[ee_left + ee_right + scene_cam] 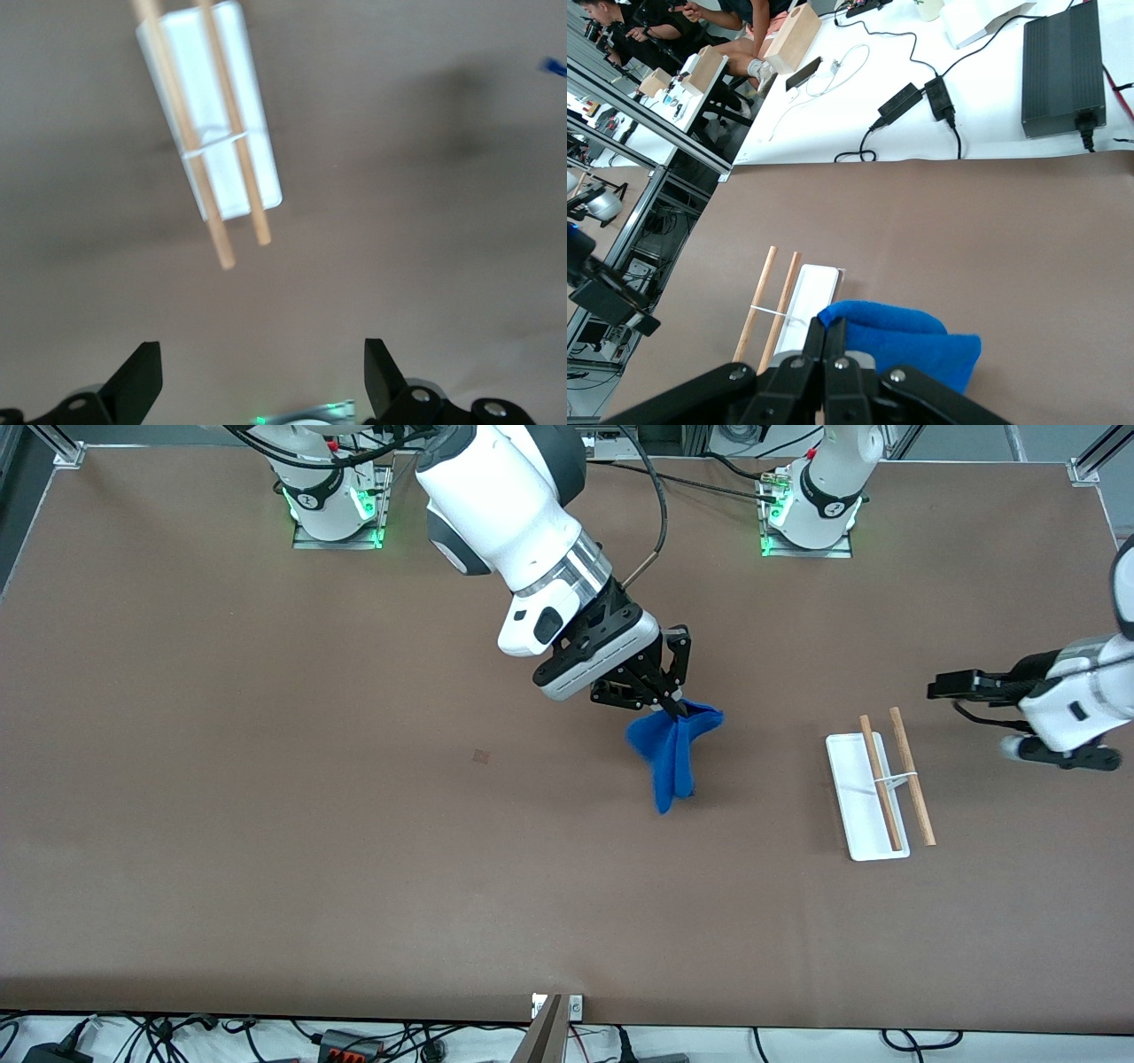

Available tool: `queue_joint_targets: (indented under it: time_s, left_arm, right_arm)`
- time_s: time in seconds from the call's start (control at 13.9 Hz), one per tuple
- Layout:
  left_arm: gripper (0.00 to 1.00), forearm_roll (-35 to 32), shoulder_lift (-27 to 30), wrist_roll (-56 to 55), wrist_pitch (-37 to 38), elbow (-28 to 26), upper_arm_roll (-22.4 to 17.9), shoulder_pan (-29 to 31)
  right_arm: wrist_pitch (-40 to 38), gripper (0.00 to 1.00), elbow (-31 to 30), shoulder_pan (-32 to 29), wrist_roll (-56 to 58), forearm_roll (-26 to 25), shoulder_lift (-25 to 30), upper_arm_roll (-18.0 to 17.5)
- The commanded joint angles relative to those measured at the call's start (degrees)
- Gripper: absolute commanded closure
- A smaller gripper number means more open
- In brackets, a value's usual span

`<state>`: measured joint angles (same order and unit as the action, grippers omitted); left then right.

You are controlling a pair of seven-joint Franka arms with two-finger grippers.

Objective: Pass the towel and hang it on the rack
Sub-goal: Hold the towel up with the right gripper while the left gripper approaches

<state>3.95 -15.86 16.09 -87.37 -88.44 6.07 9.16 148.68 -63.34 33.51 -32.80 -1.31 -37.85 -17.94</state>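
Observation:
The bright blue towel (673, 751) hangs in folds over the middle of the table, pinched at its top edge by my right gripper (680, 708), which is shut on it. In the right wrist view the towel (908, 343) bunches just past the closed gripper (835, 329). The rack (877, 790), a white base with two wooden rods, stands toward the left arm's end of the table. My left gripper (941, 688) hovers beside the rack, open and empty. The left wrist view shows the rack (211, 115) below the wide-apart fingers (142, 376).
Bare brown tabletop surrounds the towel and rack. Cables and power bricks (354, 1043) lie past the table's edge nearest the front camera. The two arm bases (337, 505) stand along the edge farthest from that camera.

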Motion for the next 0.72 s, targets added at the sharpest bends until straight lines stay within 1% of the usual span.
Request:
queue_joint_targets:
  time_s: [0.0,0.07,0.14,0.22,0.29,0.43,0.65]
  left_arm:
    - [0.0,-0.3,-1.8,11.0,-2.6,1.5,0.2,-2.5]
    - [0.0,0.4,-2.9,17.2,-4.1,1.5,0.2,-2.9]
    - [0.0,2.2,-3.3,25.7,-8.0,0.8,0.6,-3.5]
    - [0.0,4.5,-4.1,32.5,-9.8,0.6,0.8,-3.6]
    - [0.0,7.9,-5.1,37.4,-10.1,0.6,0.8,-3.2]
    - [0.0,17.2,-7.9,48.3,-10.1,0.6,0.8,-2.9]
    - [0.0,25.0,-10.9,60.0,-10.0,0.1,1.1,-3.9]
  right_arm:
    - [0.9,1.0,1.9,1.6,-0.9,0.4,-1.3,0.0]
    - [0.9,1.0,1.9,1.6,-1.3,0.4,-1.4,0.0]
    - [0.9,1.0,1.9,1.7,-1.6,0.3,-1.4,0.1]
    - [1.0,1.0,1.9,1.7,-1.6,0.3,-1.4,0.1]
    - [1.0,1.0,1.9,1.8,-1.6,0.3,-1.5,0.1]
    - [1.0,1.0,1.9,2.1,-1.7,0.2,-1.5,0.1]
    - [1.3,1.0,1.8,2.1,-1.6,0.2,-1.5,0.2]
